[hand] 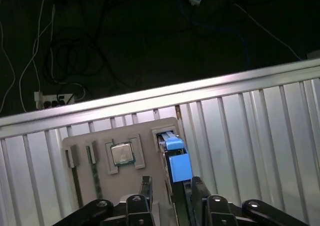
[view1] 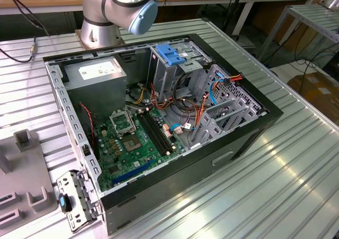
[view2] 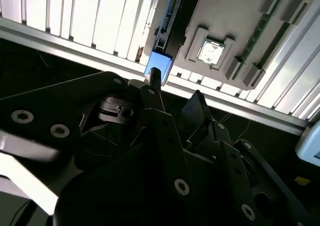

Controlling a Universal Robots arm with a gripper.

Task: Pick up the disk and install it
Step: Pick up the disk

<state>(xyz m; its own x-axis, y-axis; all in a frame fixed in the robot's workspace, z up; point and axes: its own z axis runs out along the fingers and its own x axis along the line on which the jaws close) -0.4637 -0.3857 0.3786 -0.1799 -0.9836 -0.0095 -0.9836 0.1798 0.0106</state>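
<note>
In both wrist views the gripper (hand: 171, 181) (view2: 176, 84) hangs over a grey tray (hand: 145, 128) (view2: 225, 10) that lies on the ribbed metal table (hand: 250, 126). Its fingers are apart and clamp nothing. The disk (hand: 175, 161) (view2: 161, 63) stands on edge in a slot of the tray, and its blue end is just beyond the fingertips, in line with the gap between them. I cannot tell whether a finger touches it. A square chip (hand: 121, 154) (view2: 209, 50) sits in a frame on the same tray, near the disk.

In the exterior view an open computer case (view1: 233, 143) fills the middle of the table. A grey box (view1: 98, 74) is in its upper left corner, a metal cage with a light-blue top (view1: 170, 53) is at its upper middle, and a green board (view1: 132, 138) is on its floor. The arm's base (view1: 122, 6) stands at the upper edge, and the tray (view1: 26, 186) lies at the exterior view's lower left.
</note>
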